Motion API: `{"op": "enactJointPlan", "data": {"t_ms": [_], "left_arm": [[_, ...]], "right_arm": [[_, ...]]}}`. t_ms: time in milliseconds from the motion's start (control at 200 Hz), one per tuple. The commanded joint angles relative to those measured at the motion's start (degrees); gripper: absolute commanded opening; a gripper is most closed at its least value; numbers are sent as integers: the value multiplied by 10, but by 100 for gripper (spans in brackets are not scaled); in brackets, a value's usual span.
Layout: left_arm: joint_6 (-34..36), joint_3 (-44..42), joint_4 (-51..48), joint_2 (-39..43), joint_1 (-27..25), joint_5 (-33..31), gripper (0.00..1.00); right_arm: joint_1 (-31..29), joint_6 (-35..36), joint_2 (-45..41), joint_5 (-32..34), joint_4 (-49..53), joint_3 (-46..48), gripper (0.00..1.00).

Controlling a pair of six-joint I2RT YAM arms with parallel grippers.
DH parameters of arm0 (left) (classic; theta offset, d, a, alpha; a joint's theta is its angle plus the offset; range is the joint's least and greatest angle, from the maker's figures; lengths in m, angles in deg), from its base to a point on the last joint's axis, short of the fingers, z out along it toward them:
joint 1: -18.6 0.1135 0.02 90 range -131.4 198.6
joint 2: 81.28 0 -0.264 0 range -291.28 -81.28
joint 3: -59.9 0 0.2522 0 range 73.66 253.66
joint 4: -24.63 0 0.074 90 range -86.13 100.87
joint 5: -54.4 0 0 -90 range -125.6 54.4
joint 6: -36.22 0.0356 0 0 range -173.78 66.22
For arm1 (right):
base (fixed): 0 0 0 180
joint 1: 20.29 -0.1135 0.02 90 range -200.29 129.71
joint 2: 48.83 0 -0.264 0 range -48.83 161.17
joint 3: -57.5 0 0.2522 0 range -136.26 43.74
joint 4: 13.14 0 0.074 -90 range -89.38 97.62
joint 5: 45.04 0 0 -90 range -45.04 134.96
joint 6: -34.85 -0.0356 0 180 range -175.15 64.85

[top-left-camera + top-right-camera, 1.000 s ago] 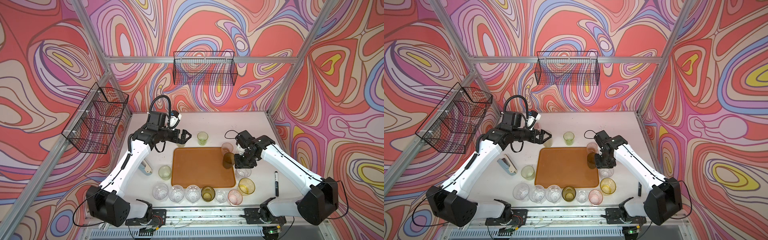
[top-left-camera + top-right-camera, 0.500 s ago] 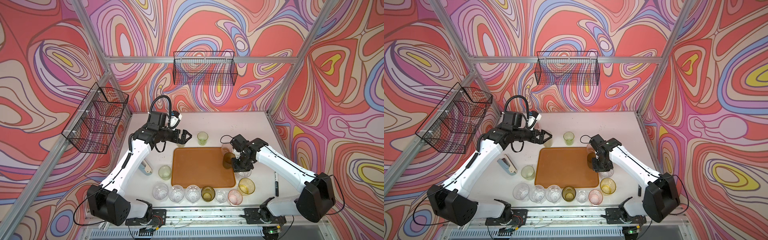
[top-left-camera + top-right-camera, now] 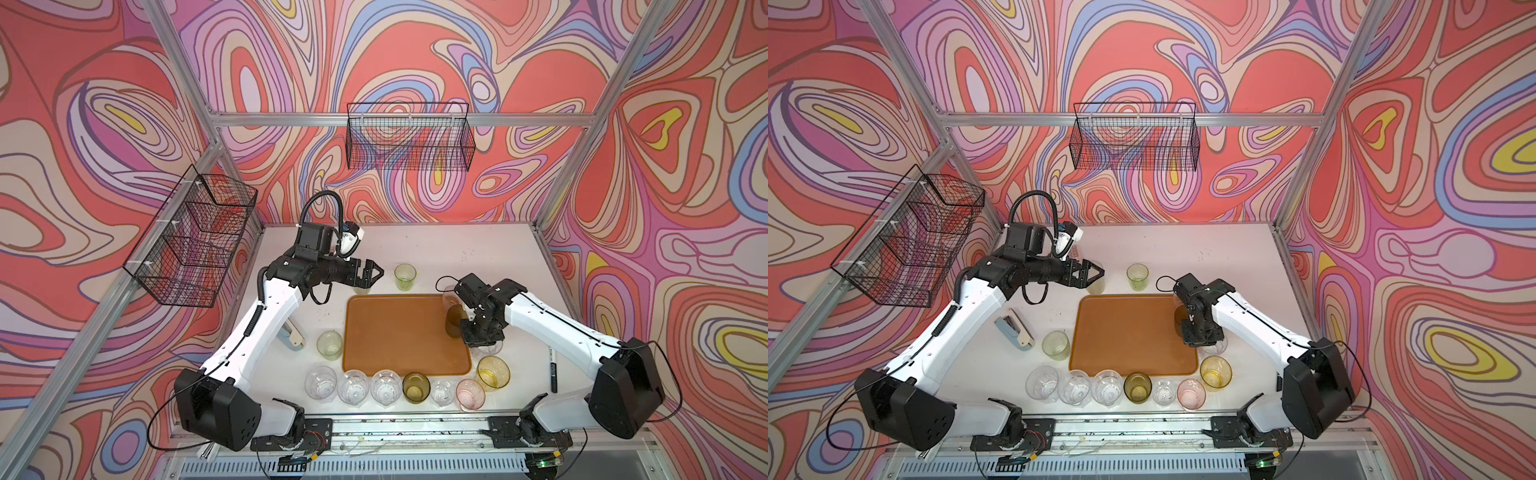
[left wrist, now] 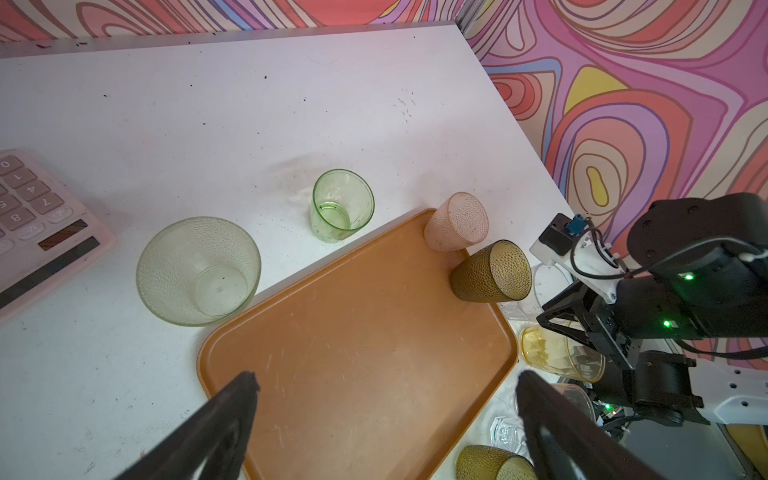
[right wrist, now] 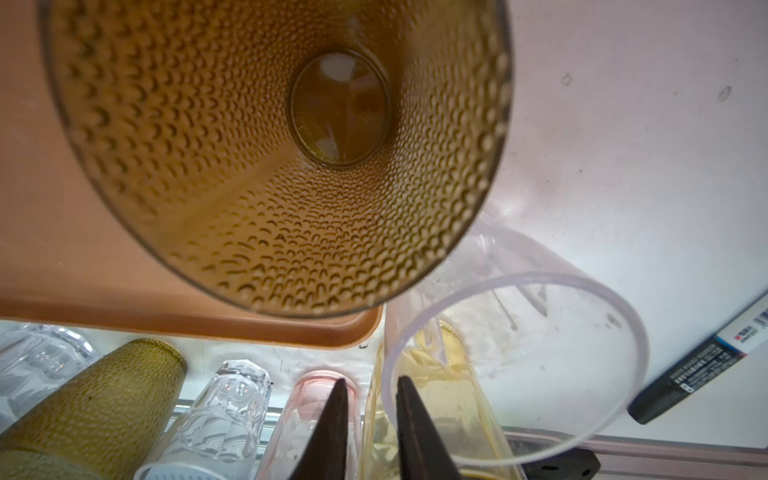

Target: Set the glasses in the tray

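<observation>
Brown glass (image 3: pixel 454 319) upright at tray's (image 3: pixel 399 332) three o'clock; right gripper (image 5: pixel 368 419) has narrowed, pinching clear glass's (image 5: pixel 540 353) rim; left gripper (image 4: pixel 386 390) wide, empty.

The calculator (image 4: pixel 37 232) keys show 0, 1, 4, 8.

Left end effector (image 3: pixel 376 272) raised, jaws wide; right end effector (image 5: pixel 368 419) lowered, jaws narrow.
</observation>
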Motion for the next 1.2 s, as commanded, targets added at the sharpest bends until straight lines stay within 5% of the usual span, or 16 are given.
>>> {"op": "enactJointPlan", "data": {"t_ms": [0,1197], "left_arm": [[7,12,-10,-1,-2,8,100],[8,15,-13,3,-2,6,100]], "right_arm": [[-5,-8,9,13,-12,11,18],[-7,-13,-7,57,51,-60,0]]}}
